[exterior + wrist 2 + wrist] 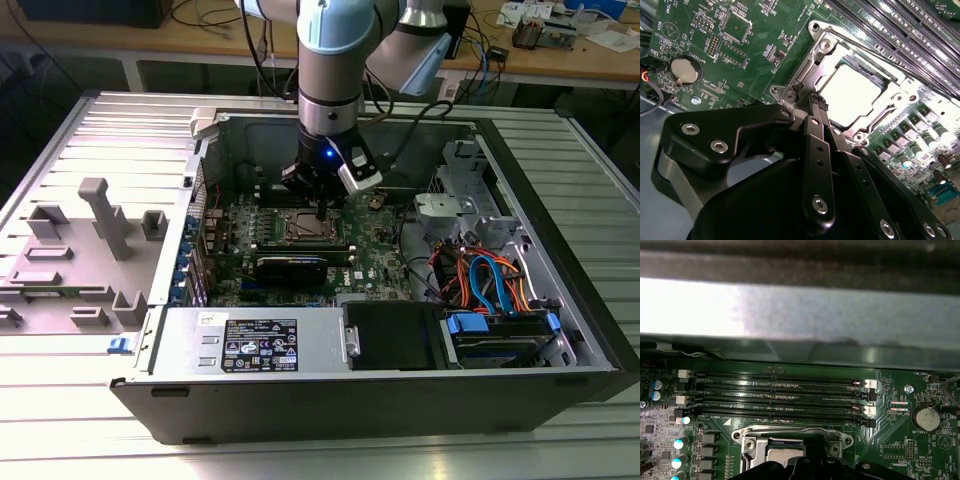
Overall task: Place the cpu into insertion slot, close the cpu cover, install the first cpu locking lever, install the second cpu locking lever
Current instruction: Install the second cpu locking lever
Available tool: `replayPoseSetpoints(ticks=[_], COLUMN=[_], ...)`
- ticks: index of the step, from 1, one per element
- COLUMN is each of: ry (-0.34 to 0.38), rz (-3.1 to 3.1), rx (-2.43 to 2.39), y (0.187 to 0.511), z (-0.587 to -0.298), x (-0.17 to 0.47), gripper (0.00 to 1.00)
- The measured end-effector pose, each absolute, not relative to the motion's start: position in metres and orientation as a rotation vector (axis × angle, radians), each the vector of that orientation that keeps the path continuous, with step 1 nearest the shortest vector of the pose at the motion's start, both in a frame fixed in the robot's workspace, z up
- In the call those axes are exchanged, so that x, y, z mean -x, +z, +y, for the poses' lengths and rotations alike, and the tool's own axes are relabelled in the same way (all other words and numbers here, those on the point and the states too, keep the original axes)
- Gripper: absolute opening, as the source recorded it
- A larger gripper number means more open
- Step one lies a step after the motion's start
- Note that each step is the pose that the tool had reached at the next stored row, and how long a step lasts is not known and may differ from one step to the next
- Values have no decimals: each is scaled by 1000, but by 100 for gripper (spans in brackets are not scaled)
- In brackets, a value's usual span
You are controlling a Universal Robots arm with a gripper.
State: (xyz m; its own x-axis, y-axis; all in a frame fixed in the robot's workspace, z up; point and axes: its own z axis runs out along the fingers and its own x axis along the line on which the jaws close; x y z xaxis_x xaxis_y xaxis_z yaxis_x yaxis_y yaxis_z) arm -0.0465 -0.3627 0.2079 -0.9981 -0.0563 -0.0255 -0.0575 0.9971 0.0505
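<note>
Black gripper point(816, 102) linkage sits closest in the second wrist view, its fingers drawn narrow with the tips nearly together, holding nothing that can be made out, just at the near edge of the insertion slot point(827, 62). Inside the socket lies the cpu point(852, 95), its pale metal top showing through the cut-out of the cpu cover point(895, 97), which lies flat over it. Past the socket run the long memory slots point(780, 390), and beside them a round coin battery point(926, 417) sits on the green motherboard point(715, 55). From the exterior view, the board lies in the open computer case point(330, 400), whose walls stand on every side of the arm point(330, 80), leaving open room only from above.
</note>
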Motion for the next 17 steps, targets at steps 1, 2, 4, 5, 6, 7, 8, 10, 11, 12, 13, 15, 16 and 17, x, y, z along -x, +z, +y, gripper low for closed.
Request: replayPoseSetpoints(ticks=[1, 2, 4, 5, 6, 7, 8, 10, 11, 12, 13, 15, 16, 17], ry=[80, 80, 80, 80, 80, 79, 79, 79, 77, 76, 75, 75, 75, 74], rz=[3115, 3115, 3115, 3115, 3115, 3115, 3115, 3115, 3115, 3115, 3115, 3115, 3115, 3115], rx=[89, 89, 89, 89, 89, 89, 89, 89, 89, 89, 89, 89, 89, 89], y=[208, 208, 208, 208, 208, 208, 208, 208, 209, 210, 213, 216, 217, 219], z=[-363, -364, -365, -366, -366, -366, -366, -366, -366, -366, -366, -366, -366, -366], x=[46, 46, 47, 46, 47, 47, 47, 47, 47, 47, 47, 47, 47, 47], gripper=[11, 11, 11, 11, 11, 11, 11, 11, 11, 11, 11, 11, 11, 11])
